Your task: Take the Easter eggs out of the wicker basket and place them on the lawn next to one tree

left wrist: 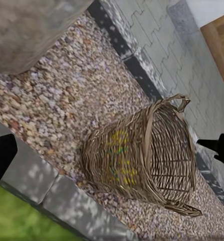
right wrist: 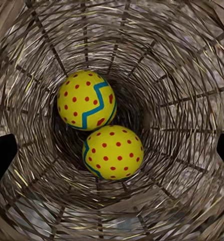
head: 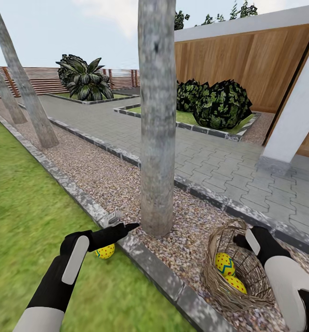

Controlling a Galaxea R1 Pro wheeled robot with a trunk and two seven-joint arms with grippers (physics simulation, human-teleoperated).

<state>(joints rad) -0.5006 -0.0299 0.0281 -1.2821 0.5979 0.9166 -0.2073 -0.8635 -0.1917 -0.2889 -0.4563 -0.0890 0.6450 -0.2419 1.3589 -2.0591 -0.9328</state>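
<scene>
Fingers (right wrist: 112, 150) of the right arm spread at the wicker basket (head: 228, 295) holding two unlabelled Easter eggs (right wrist: 86, 100).

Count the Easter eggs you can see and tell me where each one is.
3. One Easter egg lies on the lawn under the left arm; two eggs sit inside the wicker basket. None seems hidden.

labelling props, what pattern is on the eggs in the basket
Yellow with red dots and a blue-green zigzag band; clearest on the eggs in the right wrist view, inside the basket.
</scene>
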